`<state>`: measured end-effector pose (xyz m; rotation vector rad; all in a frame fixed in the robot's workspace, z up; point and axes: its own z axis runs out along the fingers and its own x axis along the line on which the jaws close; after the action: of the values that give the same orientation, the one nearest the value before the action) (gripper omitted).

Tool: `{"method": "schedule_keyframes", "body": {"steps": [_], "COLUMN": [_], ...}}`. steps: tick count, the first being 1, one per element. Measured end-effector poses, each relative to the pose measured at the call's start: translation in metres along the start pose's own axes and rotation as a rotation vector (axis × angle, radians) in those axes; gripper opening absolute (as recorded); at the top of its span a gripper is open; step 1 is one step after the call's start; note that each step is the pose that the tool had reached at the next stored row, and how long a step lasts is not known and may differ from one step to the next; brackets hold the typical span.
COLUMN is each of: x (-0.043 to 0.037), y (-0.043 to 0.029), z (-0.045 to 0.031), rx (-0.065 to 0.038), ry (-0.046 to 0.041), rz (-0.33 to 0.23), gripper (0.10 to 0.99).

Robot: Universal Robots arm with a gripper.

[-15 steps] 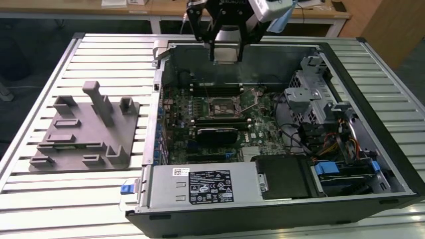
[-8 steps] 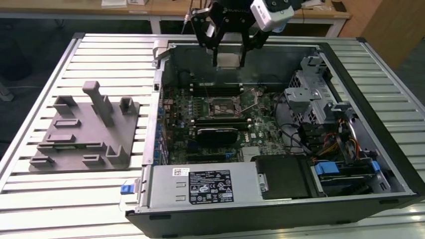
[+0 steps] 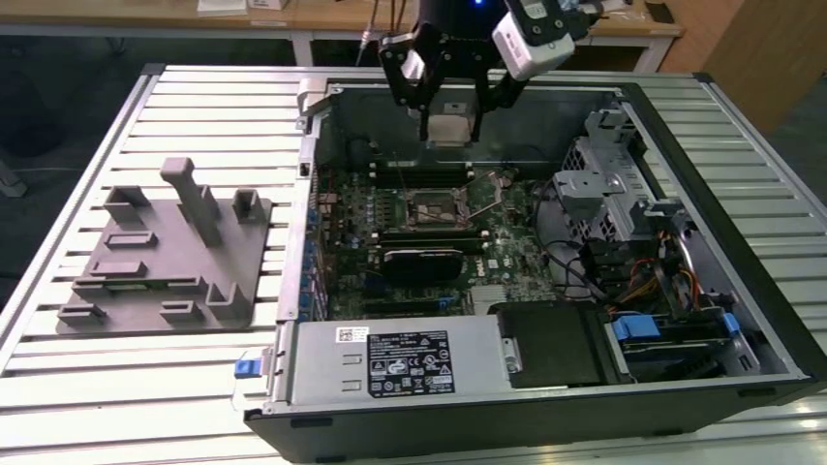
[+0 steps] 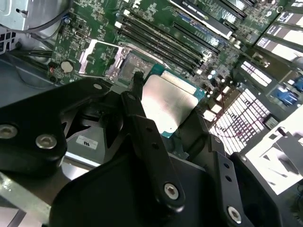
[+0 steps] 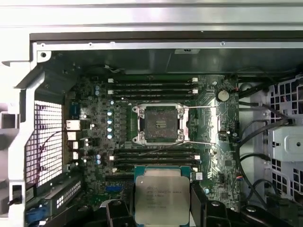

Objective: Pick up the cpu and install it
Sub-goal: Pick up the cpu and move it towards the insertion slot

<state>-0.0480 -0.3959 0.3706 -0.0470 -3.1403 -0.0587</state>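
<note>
The cpu (image 3: 450,126), a thin square chip with a pale silver top, hangs in the air over the far part of the open computer case (image 3: 310,194). My gripper (image 3: 450,137) is shut on it, one black finger on each side. In both wrist views the cpu (image 4: 170,97) (image 5: 162,198) sits between the fingers (image 4: 142,127) (image 5: 202,208). The motherboard's open socket (image 5: 160,124) (image 3: 433,205) (image 4: 130,66) lies below the chip, with its metal frame and lever swung aside. The chip is well above the board and touches nothing else.
Memory slots (image 5: 151,87) flank the socket. A drive cage (image 3: 607,184) and cables fill the case on the exterior view's right, and a grey power supply (image 3: 387,363) sits at the near end. A grey plastic fixture (image 3: 168,252) with upright posts stands on the slatted table (image 3: 194,107).
</note>
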Motion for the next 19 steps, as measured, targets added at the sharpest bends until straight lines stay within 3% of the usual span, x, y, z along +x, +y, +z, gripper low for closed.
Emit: {"method": "schedule_keyframes", "body": {"steps": [9,19], "x": [-0.0038,-0.0058], "y": [0.0014,0.0082], "z": [0.0163,0.0349], "rx": [0.000,0.000], "ry": [0.0002,0.0007], "rz": [0.000,0.000], "gripper": [0.553,0.553]}}
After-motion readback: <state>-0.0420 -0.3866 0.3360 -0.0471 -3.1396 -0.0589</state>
